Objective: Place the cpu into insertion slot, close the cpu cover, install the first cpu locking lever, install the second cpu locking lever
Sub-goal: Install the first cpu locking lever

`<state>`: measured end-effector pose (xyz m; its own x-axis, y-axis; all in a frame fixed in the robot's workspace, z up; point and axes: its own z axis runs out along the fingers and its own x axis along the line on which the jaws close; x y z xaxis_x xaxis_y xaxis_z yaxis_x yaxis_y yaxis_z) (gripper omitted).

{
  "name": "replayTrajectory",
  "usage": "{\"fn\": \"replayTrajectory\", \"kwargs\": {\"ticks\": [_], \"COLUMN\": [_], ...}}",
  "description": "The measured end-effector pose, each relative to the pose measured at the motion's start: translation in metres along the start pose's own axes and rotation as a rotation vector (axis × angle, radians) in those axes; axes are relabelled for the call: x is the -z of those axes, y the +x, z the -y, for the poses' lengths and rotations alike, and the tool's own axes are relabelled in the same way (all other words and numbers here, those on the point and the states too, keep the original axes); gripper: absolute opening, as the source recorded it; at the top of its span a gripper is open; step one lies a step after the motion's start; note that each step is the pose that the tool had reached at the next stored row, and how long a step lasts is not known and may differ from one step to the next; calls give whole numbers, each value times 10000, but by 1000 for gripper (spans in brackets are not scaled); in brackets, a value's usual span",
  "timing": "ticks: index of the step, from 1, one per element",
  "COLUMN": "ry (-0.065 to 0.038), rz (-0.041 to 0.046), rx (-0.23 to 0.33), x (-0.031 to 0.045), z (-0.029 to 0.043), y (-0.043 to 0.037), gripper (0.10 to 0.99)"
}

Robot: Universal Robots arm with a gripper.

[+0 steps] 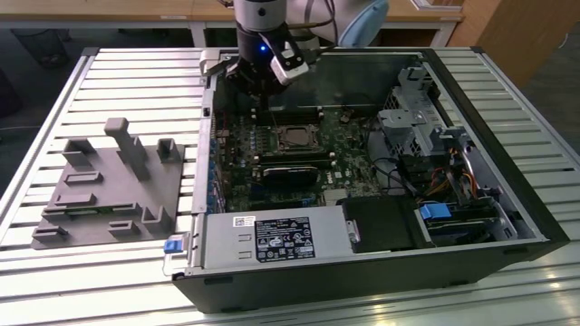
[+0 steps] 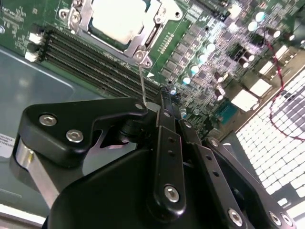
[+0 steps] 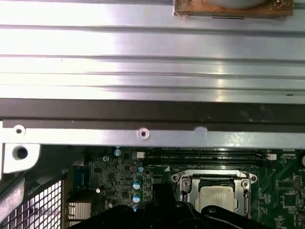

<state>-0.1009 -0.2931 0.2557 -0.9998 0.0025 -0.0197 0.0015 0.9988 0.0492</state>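
Cpu [image 1: 295, 138] seated in its slot [image 1: 295, 138] on the green board, exterior view; hand [image 1: 263, 88] just above the slot. Second wrist view: cpu [image 2: 116, 19] under a silvery cover [image 2: 143, 47]; hand [image 2: 164, 102] clenched on a thin lever [image 2: 141, 83]. First wrist view: cpu [image 3: 217, 198] beside the memory slots [image 3: 205, 155].

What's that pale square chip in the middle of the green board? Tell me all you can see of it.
The cpu is a small flat square with a dull silvery-tan metal top. It lies flat in the insertion slot on the green board, framed by the silvery cpu cover, whose window leaves its top bare. Long black memory slots run alongside. The gripper hangs above it, not touching; a thin upright wire lever stands at one corner of the frame.
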Motion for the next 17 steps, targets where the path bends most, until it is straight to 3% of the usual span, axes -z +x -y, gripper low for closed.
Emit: {"fn": "replayTrajectory", "kwargs": {"ticks": [17], "ry": [0], "rz": [-1], "rx": [20], "x": [-13], "z": [-19], "y": [-119], "gripper": [106]}}
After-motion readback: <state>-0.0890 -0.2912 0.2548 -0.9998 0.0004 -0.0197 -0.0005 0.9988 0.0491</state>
